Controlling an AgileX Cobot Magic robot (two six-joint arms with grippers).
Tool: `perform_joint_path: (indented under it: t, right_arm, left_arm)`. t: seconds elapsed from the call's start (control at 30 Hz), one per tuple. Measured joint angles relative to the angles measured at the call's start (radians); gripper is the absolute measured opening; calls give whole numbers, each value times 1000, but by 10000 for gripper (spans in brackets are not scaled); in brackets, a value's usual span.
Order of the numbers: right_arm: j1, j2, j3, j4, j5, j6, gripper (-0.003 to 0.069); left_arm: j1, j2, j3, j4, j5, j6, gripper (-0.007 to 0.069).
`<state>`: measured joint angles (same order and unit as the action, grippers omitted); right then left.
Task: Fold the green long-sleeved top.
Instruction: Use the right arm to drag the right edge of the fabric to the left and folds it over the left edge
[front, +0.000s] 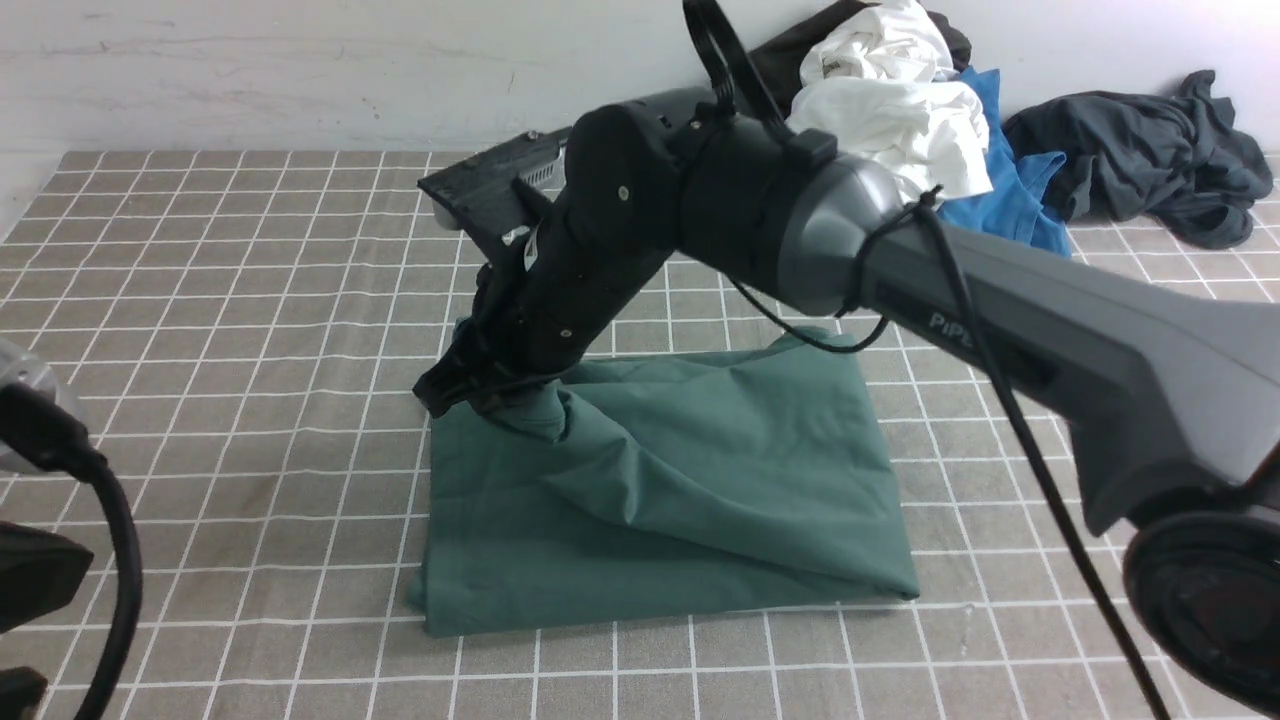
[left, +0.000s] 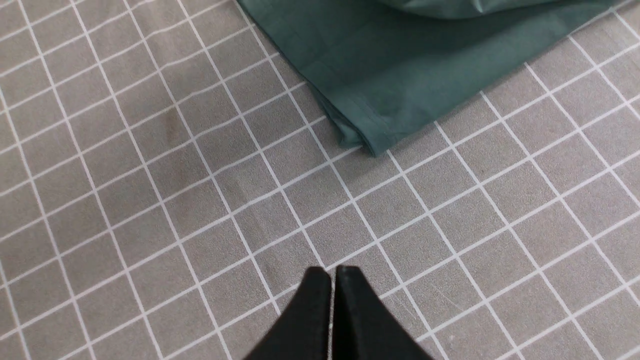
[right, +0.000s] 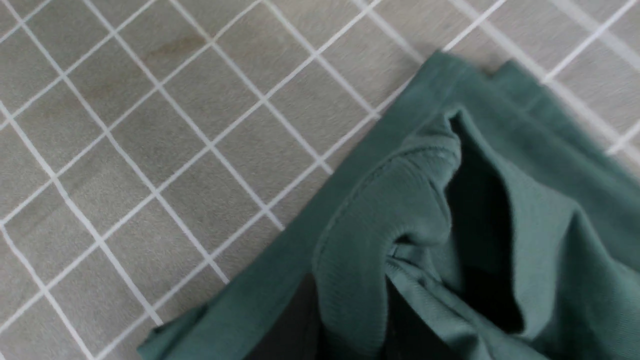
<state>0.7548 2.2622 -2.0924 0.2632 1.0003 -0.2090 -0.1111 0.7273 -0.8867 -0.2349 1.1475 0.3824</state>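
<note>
**Ana:** What are the right fingers doing?

**Ben:** The right gripper (front: 478, 392) is pinched on the green long-sleeved top (front: 700, 490) at its far left corner. In the right wrist view, the ribbed cuff (right: 360, 250) is bunched and rolled over the dark fingers. Fine knit ridges run along the cuff, and a stitched seam marks its edge.

**Ana:** And the cloth around the grip?

**Ben:** It rises to a small peak at the fingertips. Soft diagonal creases fan out from there toward the near right corner. The rest lies flat as a rough rectangle of smooth, matte fabric in several layers. It sits in the middle of the table cover (front: 250, 300), a grey fabric printed with a white square grid.

**Ana:** The left side?

**Ben:** The left gripper (left: 332, 282) has its two black, tapered fingers (left: 310, 320) pressed together, holding nothing. It hangs over bare grid, apart from a corner of the top. That corner shows a stitched hem and stacked edges.

**Ana:** Farther out?

**Ben:** The right arm (front: 1100, 340) has a black wrist housing, then a smooth grey shell, with a thin black cable (front: 1000, 400) running along it. By the far wall a crumpled white garment (front: 890, 100) lies over a bright blue tee (front: 1010, 190). A dark grey garment (front: 1150, 150) is heaped to their right.
</note>
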Motion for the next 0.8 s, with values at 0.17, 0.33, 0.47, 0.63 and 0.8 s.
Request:
perform_joint_path:
  t: [0.17, 0.33, 0.47, 0.63, 0.8]
  right_arm:
    - [0, -3, -5, 59, 1, -22, 264]
    - [-9, -60, -9, -7, 84, -28, 491]
    - [-34, -68, -11, -137, 165, 2, 528]
    - [-61, -1, -11, -273, 163, 117, 520]
    - [-43, 94, -10, -210, 182, 135, 499]
  left_arm:
    - [0, -7, 9, 1, 0, 0, -7]
    - [-39, -8, 10, 22, 0, 0, -7]
    - [-44, -8, 10, 45, 0, 0, -7]
    - [-44, -8, 10, 53, 0, -1, -7]
    - [-44, -8, 10, 54, 0, -9, -7]
